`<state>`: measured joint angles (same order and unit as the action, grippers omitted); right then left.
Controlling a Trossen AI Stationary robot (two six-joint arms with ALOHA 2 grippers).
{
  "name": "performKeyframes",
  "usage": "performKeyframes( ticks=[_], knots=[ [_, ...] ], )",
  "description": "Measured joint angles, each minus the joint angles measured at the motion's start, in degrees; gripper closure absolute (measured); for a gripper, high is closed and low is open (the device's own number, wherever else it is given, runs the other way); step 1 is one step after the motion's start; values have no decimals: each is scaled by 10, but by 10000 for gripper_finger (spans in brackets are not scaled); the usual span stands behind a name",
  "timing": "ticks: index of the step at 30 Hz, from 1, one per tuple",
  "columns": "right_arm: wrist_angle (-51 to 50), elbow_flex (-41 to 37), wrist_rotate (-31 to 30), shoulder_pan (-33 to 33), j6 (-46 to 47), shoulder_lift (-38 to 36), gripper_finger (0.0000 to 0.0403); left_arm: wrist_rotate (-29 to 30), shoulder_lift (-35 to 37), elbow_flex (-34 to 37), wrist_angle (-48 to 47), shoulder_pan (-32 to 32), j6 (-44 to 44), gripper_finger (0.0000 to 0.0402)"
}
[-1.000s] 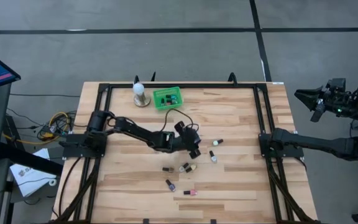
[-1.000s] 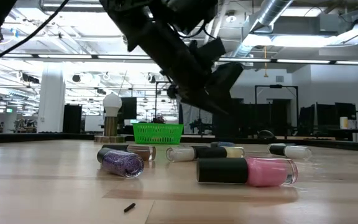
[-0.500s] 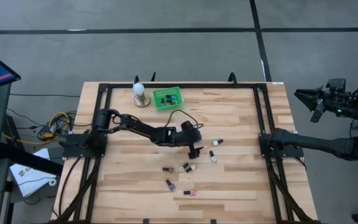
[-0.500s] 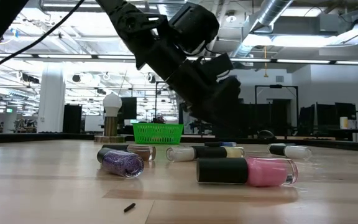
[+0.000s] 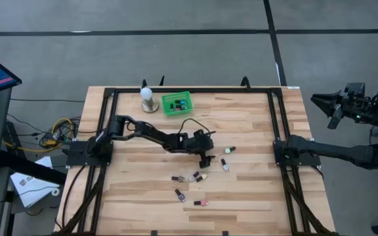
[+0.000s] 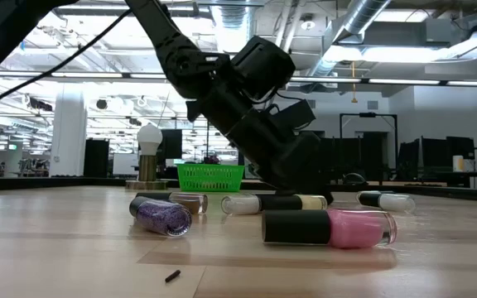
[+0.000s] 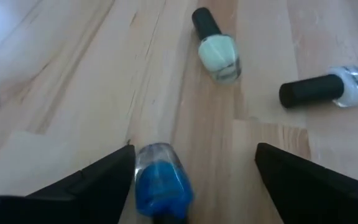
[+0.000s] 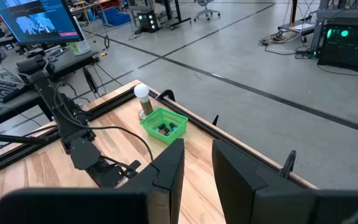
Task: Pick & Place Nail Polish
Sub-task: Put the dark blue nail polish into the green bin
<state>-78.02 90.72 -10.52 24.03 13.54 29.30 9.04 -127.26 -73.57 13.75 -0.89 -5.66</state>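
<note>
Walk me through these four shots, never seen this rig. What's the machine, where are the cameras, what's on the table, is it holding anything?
It is a two-armed robot at a wooden table. One camera looks straight down, one sits at table height, and each wrist carries one.

From above, the left arm reaches to mid-table with its tool low over the wood. Its wrist camera shows the open fingers on either side of a lying blue nail polish bottle, not yet gripped.

Other bottles lie around: a pale green one, a white one, a pink one and a glittery purple one.

At the far edge stand a green basket, with a few bottles inside, and a white bulb-shaped thing.

The right tool waits off the table's side, nearly closed and empty.
</note>
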Motion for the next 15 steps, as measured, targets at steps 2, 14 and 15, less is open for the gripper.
performKeyframes(
  ticks=[2,14,15],
  knots=[
    [0,0,0,0,0,0,327,13,-11,-1,6,-7,-3,86],
    [0,0,0,0,0,0,327,48,-25,-1,1,-15,-45,235],
    [0,0,0,0,0,0,327,47,-25,-1,1,-15,-45,253]
  ],
)
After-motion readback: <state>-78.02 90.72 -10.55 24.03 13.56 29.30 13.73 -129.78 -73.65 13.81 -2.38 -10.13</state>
